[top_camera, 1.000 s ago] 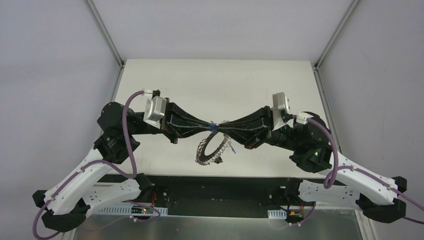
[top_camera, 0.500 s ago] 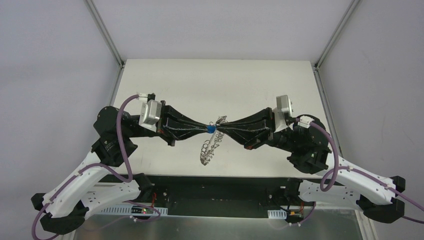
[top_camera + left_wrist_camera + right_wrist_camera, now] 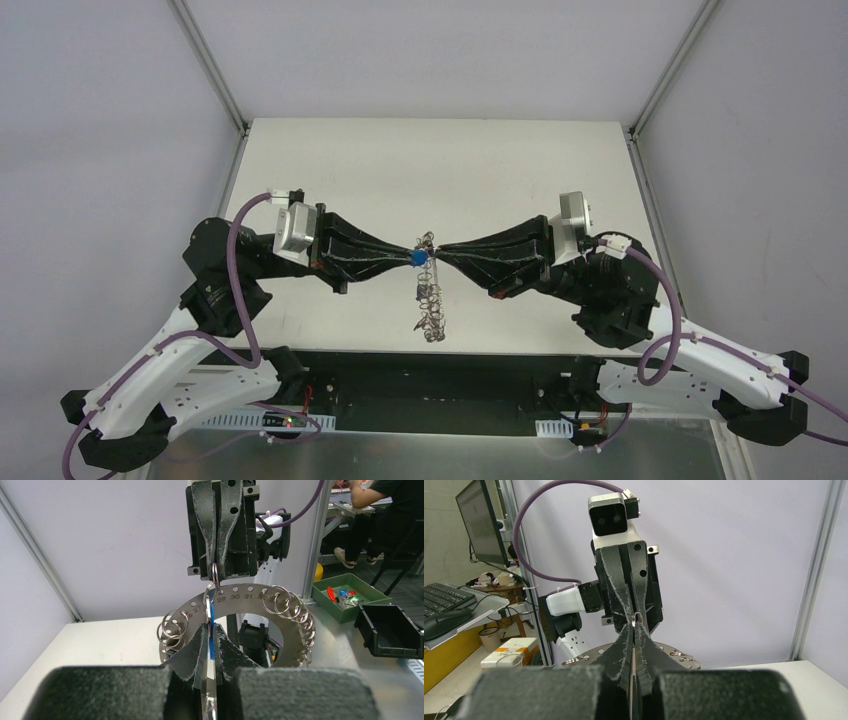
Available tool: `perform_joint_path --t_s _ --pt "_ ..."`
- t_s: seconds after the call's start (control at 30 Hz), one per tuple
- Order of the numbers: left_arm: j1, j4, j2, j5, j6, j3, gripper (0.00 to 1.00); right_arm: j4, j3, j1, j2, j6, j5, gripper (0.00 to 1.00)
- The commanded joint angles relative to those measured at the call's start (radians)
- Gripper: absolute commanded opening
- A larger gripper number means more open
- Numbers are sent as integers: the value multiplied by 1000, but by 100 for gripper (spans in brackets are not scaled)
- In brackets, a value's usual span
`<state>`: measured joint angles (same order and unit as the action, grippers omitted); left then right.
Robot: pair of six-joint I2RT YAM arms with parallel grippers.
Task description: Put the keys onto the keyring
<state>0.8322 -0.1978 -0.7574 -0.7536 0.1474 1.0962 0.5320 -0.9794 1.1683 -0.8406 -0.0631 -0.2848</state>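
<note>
Shiny metal keyring (image 3: 235, 597) + plastic-capped key (image 3: 211, 630)

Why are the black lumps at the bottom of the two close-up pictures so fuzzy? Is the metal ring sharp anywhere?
Left wrist: the left gripper blurs at its base, nearest the lens; the keyring is sharp, numbers legible. Right wrist: the right gripper blurs likewise. Top external: sharp overall, keyring small and edge-on.

A pale worktop (image 3: 400, 160) sits between plain grey-lilac walls (image 3: 450, 50), with aluminium posts (image 3: 210, 65) rising at its far corners. Beyond the enclosure on one side, a monitor (image 3: 478, 527) is mounted above a keyboard (image 3: 444, 599) on a grey tray (image 3: 449, 667). On the other side, a green bin (image 3: 350, 612) and a black bin (image 3: 387, 642) lie near a seated person (image 3: 395, 505). The light is even and soft.
</note>
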Motion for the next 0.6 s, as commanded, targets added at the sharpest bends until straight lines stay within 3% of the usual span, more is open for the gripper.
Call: perform_joint_path --t_s 0.0,0.43,0.57 --pt "8 -29 8 -11 -1 -14 0 209 -13 1 31 17 59 0" --pt "8 -45 -3 16 -20 -31 0 257 -30 8 -14 43 64 0" --pt "8 -46 10 35 -22 -38 17 248 -28 8 -11 45 65 0"
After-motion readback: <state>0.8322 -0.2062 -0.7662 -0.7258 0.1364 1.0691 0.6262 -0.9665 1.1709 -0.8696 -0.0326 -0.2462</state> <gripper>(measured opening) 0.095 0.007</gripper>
